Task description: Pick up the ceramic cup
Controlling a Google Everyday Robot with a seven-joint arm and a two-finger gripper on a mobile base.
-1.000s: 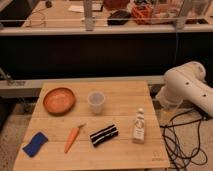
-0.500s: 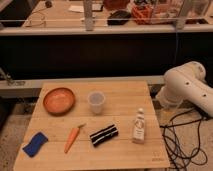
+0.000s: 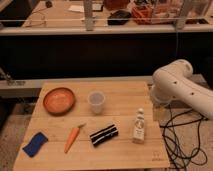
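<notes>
Camera view vs. the two earlier shots: the arm has moved left, toward the table. The shift is small and nothing on the table (image 3: 125, 92) has shifted. For the task that means the approach has just begun. The pick is at an early step w/ most of the reach left to do.

Gripper (image 3: 159, 111) hangs under the white arm at the table's right edge, approx. 3 o'clock from the cup (image 3: 96, 101) and well apart from it. Whether it's open or closed can't be told, and it holds nothing that shows.

Cup stands near the table's middle, a bit toward the far side. Neighbours:
- bowl (image 3: 59, 100) at its 9 o'clock, near but not touching
- carrot (image 3: 73, 138) at approx. 7 o'clock
- striped pack (image 3: 104, 135) at approx. 6 o'clock
- bottle (image 3: 139, 127) at approx. 4 o'clock, between cup and gripper
- blue sponge (image 3: 35, 144) further out at 8 o'clock

Cup orientation: upright, mouth up, base on the wood. Long axis is vertical and the body narrows downward. No handle, so no preferred side, and any approach angle round the rim looks equal. Judgement: the bottle is the one thing near a straight path from 3 o'clock, so a higher or far-side route prob. suits better.
</notes>
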